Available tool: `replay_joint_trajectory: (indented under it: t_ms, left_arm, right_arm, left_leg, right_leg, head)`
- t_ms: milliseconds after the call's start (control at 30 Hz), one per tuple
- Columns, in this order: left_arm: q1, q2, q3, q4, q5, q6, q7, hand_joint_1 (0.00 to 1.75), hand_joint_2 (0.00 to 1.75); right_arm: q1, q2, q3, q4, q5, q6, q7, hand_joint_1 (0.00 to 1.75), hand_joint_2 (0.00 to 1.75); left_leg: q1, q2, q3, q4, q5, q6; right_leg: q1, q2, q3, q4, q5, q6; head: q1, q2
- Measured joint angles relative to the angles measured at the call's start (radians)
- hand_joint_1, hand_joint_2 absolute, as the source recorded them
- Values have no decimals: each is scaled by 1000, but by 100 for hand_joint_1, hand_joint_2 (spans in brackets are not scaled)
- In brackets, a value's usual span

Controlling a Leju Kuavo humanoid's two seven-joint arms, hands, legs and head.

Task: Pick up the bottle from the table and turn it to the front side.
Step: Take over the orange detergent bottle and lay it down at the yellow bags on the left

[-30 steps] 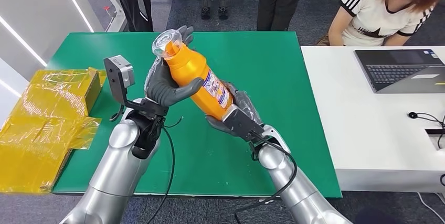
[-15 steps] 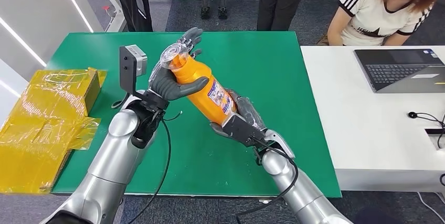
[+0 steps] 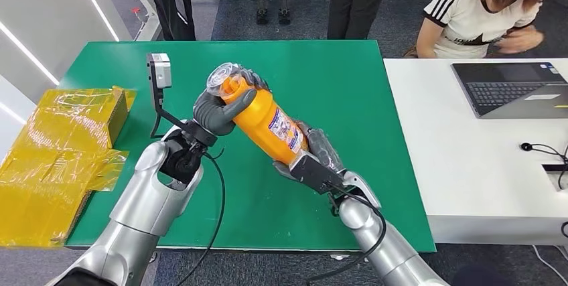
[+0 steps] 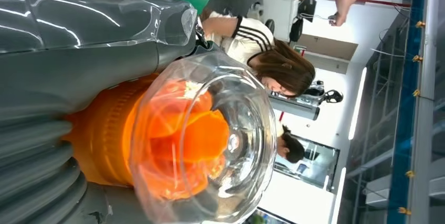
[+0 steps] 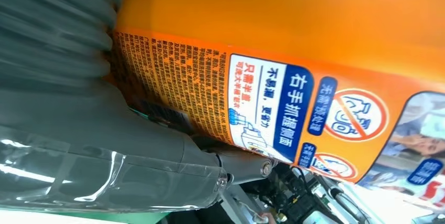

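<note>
An orange bottle with a clear plastic cap hangs tilted above the green table, cap end to the upper left. My left hand grips it around the neck just below the cap. My right hand holds its base from underneath. In the left wrist view the clear cap over the orange top sits close up beside my grey fingers. The right wrist view shows the bottle's printed label with blue and white panels, my hand wrapped against it.
Crumpled yellow plastic wrap lies at the table's left edge. A white desk with a laptop stands to the right, a seated person behind it. Other people stand beyond the table's far edge.
Both hands have carried the bottle slightly right and lower. My left hand has closed more tightly round the neck, its fingers no longer spread. The seated person has leaned forward.
</note>
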Motion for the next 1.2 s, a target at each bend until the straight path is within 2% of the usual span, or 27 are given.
replay_joint_trajectory:
  t_ms: [33, 100, 133, 167, 533, 733, 933, 967, 1033, 1133, 1200]
  left_arm:
    - [0, 2, 0, 4, 18, -5, 6, 175, 175]
    - [0, 6, 0, 12, 44, -15, 16, 175, 175]
    - [0, 7, 0, 15, 51, -18, 18, 175, 175]
    - [0, 8, 0, 18, 57, -19, 19, 175, 175]
    - [-1, 12, -8, 23, 32, -7, -12, 175, 175]
    - [-19, 15, -21, 36, -169, 104, -113, 175, 175]
    - [-34, 23, -21, 60, -214, 128, -133, 175, 175]
    - [-37, 24, -21, 62, -258, 158, -150, 175, 175]
    - [-44, 32, -22, 65, -446, 283, -211, 175, 175]
    - [-66, 63, -23, 65, -865, 551, -277, 175, 175]
    - [-91, 92, -23, 68, -1169, 724, -269, 175, 175]
  right_arm:
    - [0, 0, -1, 0, 1, -1, -2, 102, 175]
    - [0, -1, -4, 0, 2, -2, -4, 39, 175]
    - [1, -1, -5, 0, 2, -2, -5, 14, 175]
    - [1, -1, -5, 0, 2, -2, -6, 0, 175]
    - [11, -6, -25, -21, -4, 1, -9, 0, 175]
    - [26, -20, -51, -35, -37, 1, -14, 0, 175]
    - [36, -34, -71, -49, -41, 2, -18, 0, 175]
    - [39, -37, -72, -53, -42, 2, -18, 0, 175]
    - [50, -45, -75, -68, -44, 1, -22, 0, 175]
    - [83, -68, -86, -120, -55, 0, -30, 0, 175]
    - [103, -85, -94, -163, -63, 2, -32, 0, 175]
  left_leg:
    - [0, 0, 0, 0, 0, 0]
    - [0, 0, 0, 0, 0, 0]
    - [0, 0, 0, 0, 0, 0]
    - [0, 0, 0, 0, 0, 0]
    - [0, 0, 0, 0, 0, 0]
    - [0, 0, 0, 0, 0, 0]
    - [0, 1, 0, 0, 0, 0]
    - [0, 1, 0, 0, 0, 0]
    - [0, 1, 0, 0, 0, 0]
    - [0, 1, 0, 0, 0, 0]
    - [0, 1, 0, 0, 0, 0]
  right_leg:
    - [0, 0, 0, 0, 0, 0]
    - [0, 0, 0, 0, 0, 0]
    - [0, 0, 0, 0, 0, 0]
    - [0, 0, 0, 0, 0, 0]
    - [0, 0, 0, 0, 0, 0]
    - [0, 0, 0, 0, 0, 0]
    - [0, 0, 0, 0, 0, 0]
    - [0, 0, 0, 0, 0, 0]
    - [0, 0, 0, 0, 0, 0]
    - [0, 0, 0, 0, 0, 0]
    - [0, 0, -1, 0, 0, 0]
  head:
    - [0, 0]
    - [0, 0]
    - [0, 0]
    - [0, 0]
    - [0, 0]
    - [0, 0]
    - [0, 0]
    - [0, 0]
    - [0, 0]
    - [0, 0]
    - [0, 0]
